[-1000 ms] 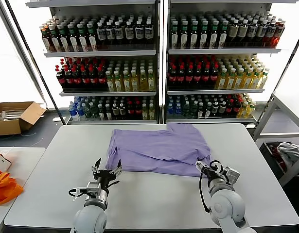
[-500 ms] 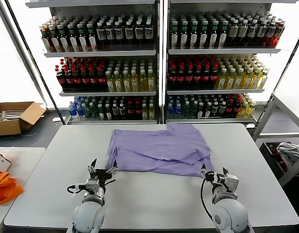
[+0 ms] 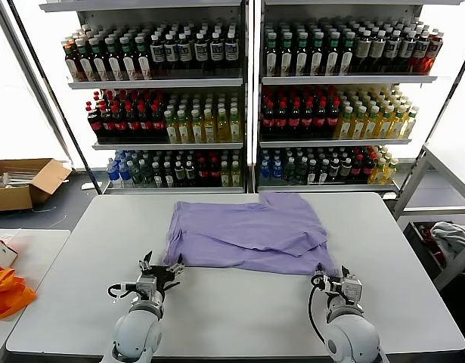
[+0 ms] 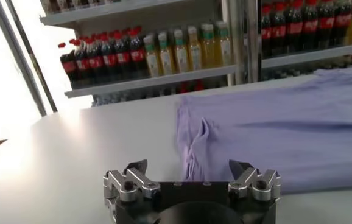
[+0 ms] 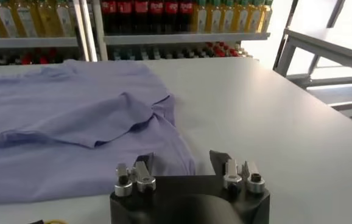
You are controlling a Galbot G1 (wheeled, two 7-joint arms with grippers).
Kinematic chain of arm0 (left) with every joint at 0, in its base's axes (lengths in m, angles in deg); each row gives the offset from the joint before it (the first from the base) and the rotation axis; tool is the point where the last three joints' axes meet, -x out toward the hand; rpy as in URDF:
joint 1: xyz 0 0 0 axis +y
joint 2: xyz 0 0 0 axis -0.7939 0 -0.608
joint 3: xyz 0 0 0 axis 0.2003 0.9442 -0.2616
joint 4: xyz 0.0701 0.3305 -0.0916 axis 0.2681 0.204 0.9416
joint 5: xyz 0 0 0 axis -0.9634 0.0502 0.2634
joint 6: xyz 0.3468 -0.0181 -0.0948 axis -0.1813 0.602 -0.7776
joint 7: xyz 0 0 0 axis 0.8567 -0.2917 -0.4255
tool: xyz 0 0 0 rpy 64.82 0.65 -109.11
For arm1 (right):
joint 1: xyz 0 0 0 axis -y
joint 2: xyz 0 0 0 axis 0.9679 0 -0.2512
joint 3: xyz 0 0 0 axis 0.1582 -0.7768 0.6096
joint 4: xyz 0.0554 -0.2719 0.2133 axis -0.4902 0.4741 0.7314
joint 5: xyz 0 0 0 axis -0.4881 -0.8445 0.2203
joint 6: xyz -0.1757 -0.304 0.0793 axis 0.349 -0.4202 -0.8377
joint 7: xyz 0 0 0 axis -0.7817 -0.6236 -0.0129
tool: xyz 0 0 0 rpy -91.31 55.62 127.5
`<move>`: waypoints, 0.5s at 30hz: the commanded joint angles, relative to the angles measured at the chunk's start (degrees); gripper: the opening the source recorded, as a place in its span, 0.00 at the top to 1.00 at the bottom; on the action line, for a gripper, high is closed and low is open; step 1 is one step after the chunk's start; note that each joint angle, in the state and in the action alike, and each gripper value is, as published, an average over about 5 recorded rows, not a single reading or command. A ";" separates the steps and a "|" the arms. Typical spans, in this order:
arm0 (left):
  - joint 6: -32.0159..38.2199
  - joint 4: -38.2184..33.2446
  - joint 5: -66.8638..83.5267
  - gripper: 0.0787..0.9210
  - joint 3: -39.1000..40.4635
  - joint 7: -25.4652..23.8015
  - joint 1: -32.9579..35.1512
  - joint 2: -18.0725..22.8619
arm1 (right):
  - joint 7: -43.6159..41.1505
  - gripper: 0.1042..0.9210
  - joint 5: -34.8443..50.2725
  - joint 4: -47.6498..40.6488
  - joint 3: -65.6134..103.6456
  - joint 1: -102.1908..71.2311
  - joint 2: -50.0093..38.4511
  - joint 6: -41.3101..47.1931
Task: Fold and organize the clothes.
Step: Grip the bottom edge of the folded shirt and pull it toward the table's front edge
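Note:
The lavender T-shirt [image 3: 247, 233] lies partly folded across the far half of the white table [image 3: 240, 314], one sleeve pointing to the back right. My left gripper [image 3: 160, 274] sits low at the shirt's near left corner. In the left wrist view that gripper [image 4: 188, 169] is open, and the crumpled corner of the shirt [image 4: 197, 143] lies just ahead between its fingers. My right gripper [image 3: 332, 281] rests at the near right corner. Seen from the right wrist, it [image 5: 183, 163] is open, with the hem corner of the shirt [image 5: 164, 155] reaching in between the fingers.
Shelves of bottled drinks [image 3: 247, 98] stand behind the table. An orange fabric bag [image 3: 5, 291] lies on a side table to the left, with a cardboard box [image 3: 24, 181] on the floor beyond it. A grey-white cloth heap [image 3: 447, 238] sits on a metal rack at the right.
Both grippers have dropped and drawn back toward the near edge, settling at the shirt's front corners. The jaws of both stand narrower than before, the right more so.

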 commanded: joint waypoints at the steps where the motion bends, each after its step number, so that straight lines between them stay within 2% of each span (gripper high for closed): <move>1: -2.00 1.10 0.45 0.36 0.22 -0.60 -0.03 -0.88 | -1.10 0.56 -1.66 -2.19 -0.37 -0.53 0.30 0.24; 11: -7.01 -2.26 7.71 0.71 0.50 -1.10 0.40 -1.52 | -2.88 0.92 -1.74 -0.76 -0.76 -1.30 -0.32 0.22; 15: -8.23 -2.41 10.13 0.84 0.13 -1.17 0.37 -1.82 | -2.81 0.98 -1.71 -0.26 -0.96 -1.14 -0.27 0.22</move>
